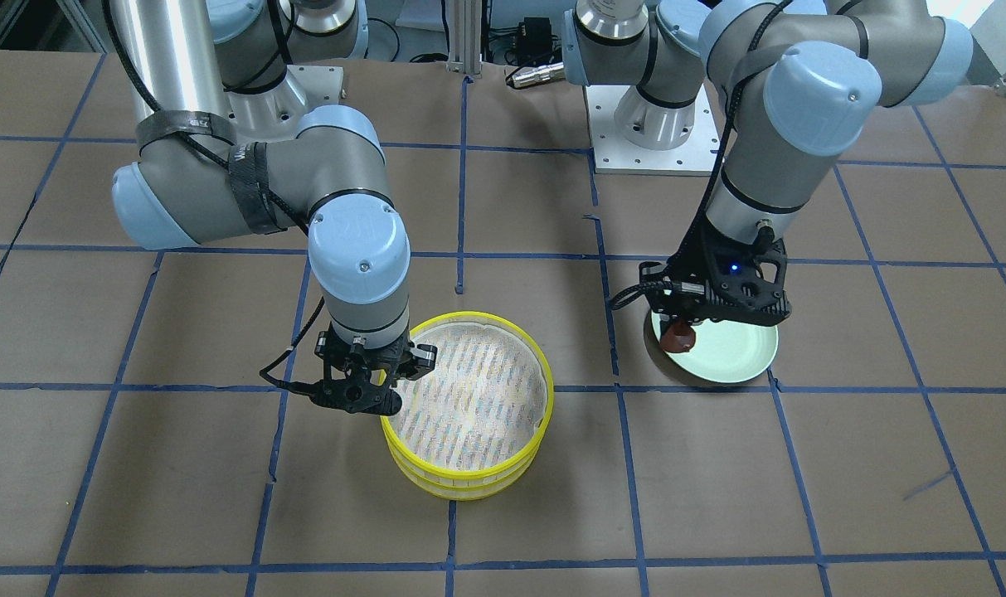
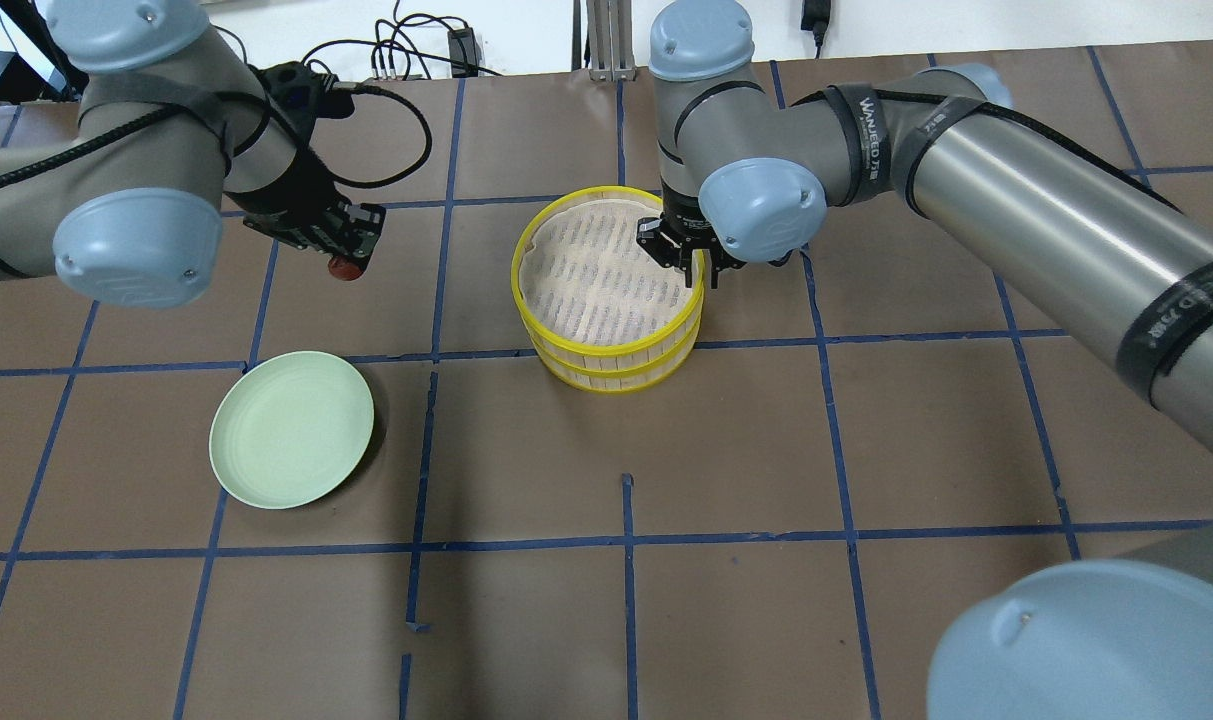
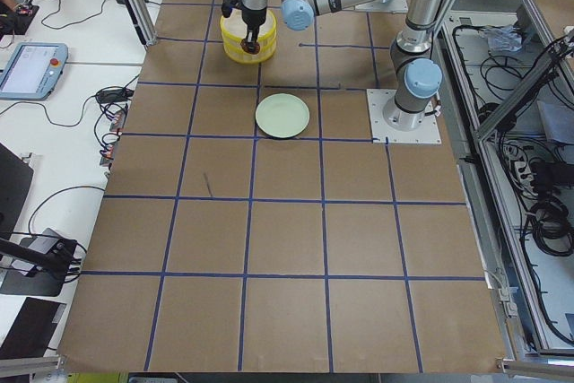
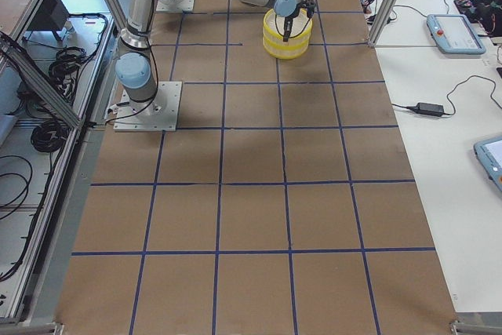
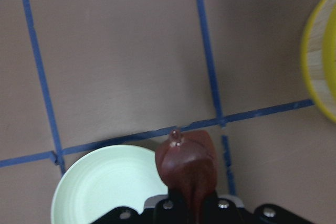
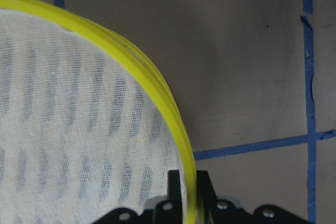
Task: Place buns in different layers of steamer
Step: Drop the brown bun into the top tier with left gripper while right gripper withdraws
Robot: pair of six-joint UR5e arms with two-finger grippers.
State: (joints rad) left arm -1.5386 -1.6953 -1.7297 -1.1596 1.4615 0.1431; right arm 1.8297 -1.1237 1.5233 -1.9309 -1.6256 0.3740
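Note:
The two steamer layers stand stacked mid-table, the top layer [image 2: 606, 193] on the lower layer [image 2: 611, 380]. The top layer's pale mesh is bare. My right gripper [image 2: 688, 268] is opening on the top layer's yellow rim [image 6: 131, 61], one finger inside and one outside. My left gripper [image 2: 346, 262] is shut on the dark reddish-brown bun [image 1: 679, 337] and holds it in the air near the edge of the pale green plate [image 2: 291, 428]. The bun also shows in the left wrist view [image 5: 188, 158]. The white bun is hidden.
The plate is bare and lies to the left of the steamer in the overhead view. The table is brown paper with a blue tape grid. The arm bases and cables stand at the robot's end [image 1: 648, 124].

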